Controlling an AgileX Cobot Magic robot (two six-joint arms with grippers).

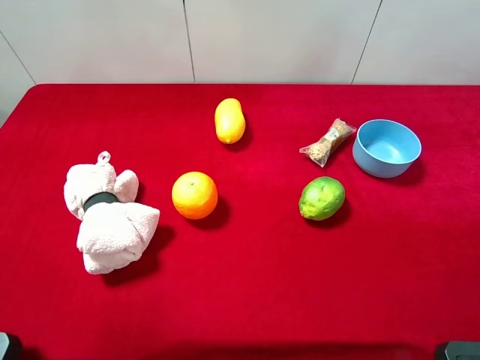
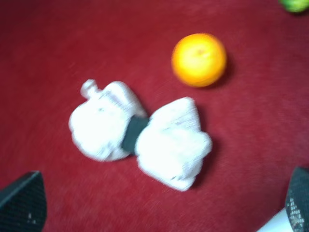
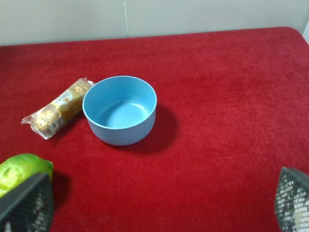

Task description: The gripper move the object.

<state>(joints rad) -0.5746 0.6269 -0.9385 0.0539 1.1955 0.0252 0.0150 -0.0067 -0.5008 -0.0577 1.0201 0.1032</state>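
Note:
The snack packet [image 1: 328, 142] is clear plastic with yellow-brown contents. It lies flat on the red cloth, right of centre, just left of a blue bowl [image 1: 379, 166]. In the right wrist view the packet [image 3: 58, 108] lies beside the bowl [image 3: 120, 136], almost touching it. My right gripper [image 3: 159, 203] is open and empty, well short of the packet, with its fingertips [image 3: 26, 205] at the frame's corners. My left gripper [image 2: 159, 208] is open and empty, held up short of the pink towel bundle [image 2: 140, 133]. In the high view only dark bits of the arms show at the bottom corners.
A green lime [image 1: 322, 198] lies in front of the packet. An orange [image 1: 194, 195] sits near the middle, a yellow oval fruit [image 1: 229, 120] behind it. The towel bundle [image 1: 109, 217] lies at the left. A white wall runs behind the table's far edge.

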